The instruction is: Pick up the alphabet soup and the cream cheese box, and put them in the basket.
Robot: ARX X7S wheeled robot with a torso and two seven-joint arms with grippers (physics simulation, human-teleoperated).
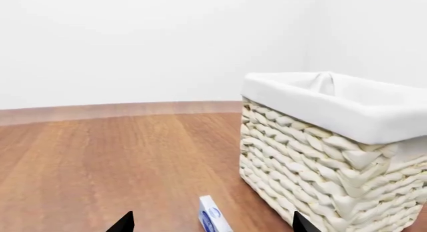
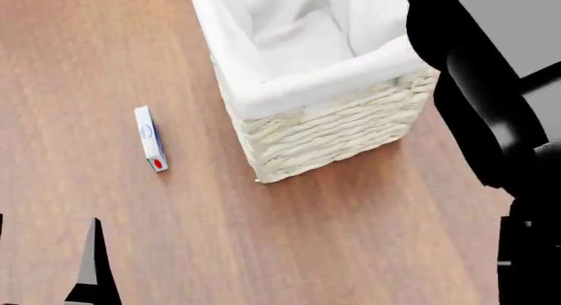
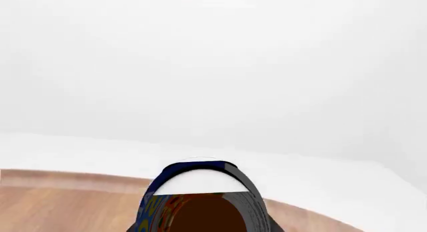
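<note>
The cream cheese box (image 1: pixel 212 217), white with a blue oval, lies on the wooden floor (image 2: pixel 79 62) to the left of the basket (image 2: pixel 333 131). It is also in the head view as the cream cheese box (image 2: pixel 151 139), with a red spot at its near end. My left gripper (image 1: pixel 213 226) is open, its two dark tips on either side of the box and short of it. One left finger (image 2: pixel 92 265) shows low in the head view. The alphabet soup (image 3: pixel 200 202), with its blue label and white lid, is low in the middle of the right wrist view, close up, held in my right gripper; the fingers are hidden.
The basket (image 1: pixel 320 157) is tall woven wicker with a white cloth lining, and nothing shows inside it. My black right arm (image 2: pixel 473 88) reaches over its right side. A white wall and a baseboard lie beyond the floor.
</note>
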